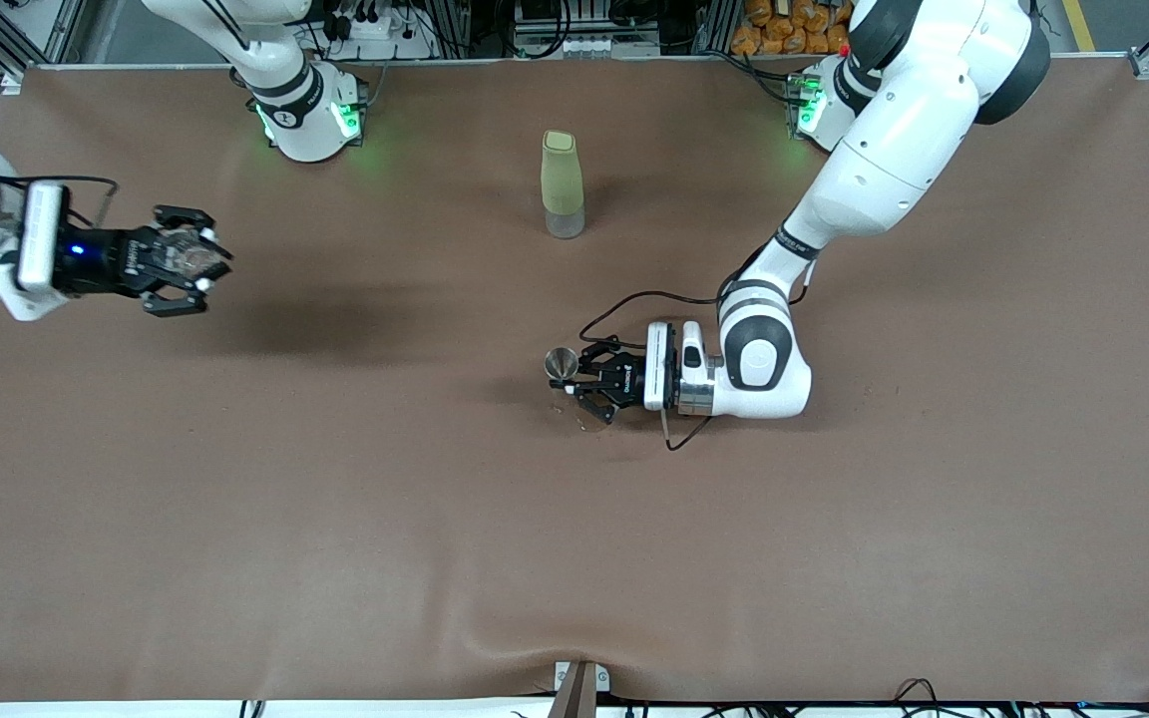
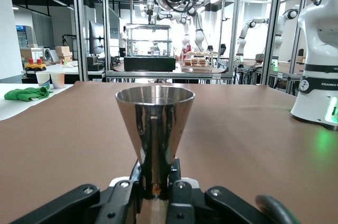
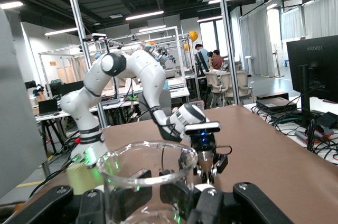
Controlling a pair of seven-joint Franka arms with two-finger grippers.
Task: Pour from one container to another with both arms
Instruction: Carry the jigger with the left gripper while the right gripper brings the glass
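Above the bench [image 1: 355, 519], left end effector [image 1: 579, 383] is clamped on upright metal jigger [image 1: 562, 365]. Right end effector [image 1: 197, 261] grips glass cup [image 1: 186, 256], raised over its own end.

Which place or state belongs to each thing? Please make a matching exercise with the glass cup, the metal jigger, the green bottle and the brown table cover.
Things:
1. glass cup
2. jigger
3. pale-green bottle
4. brown table cover

Places or states:
A. stands free and upright, near the robot bases
B. lies under everything
C. held upright above the table surface in the left gripper
D. held in the right gripper, at the right arm's end of the table

Pairs: 1-D, 2-C, 3-A, 4-B
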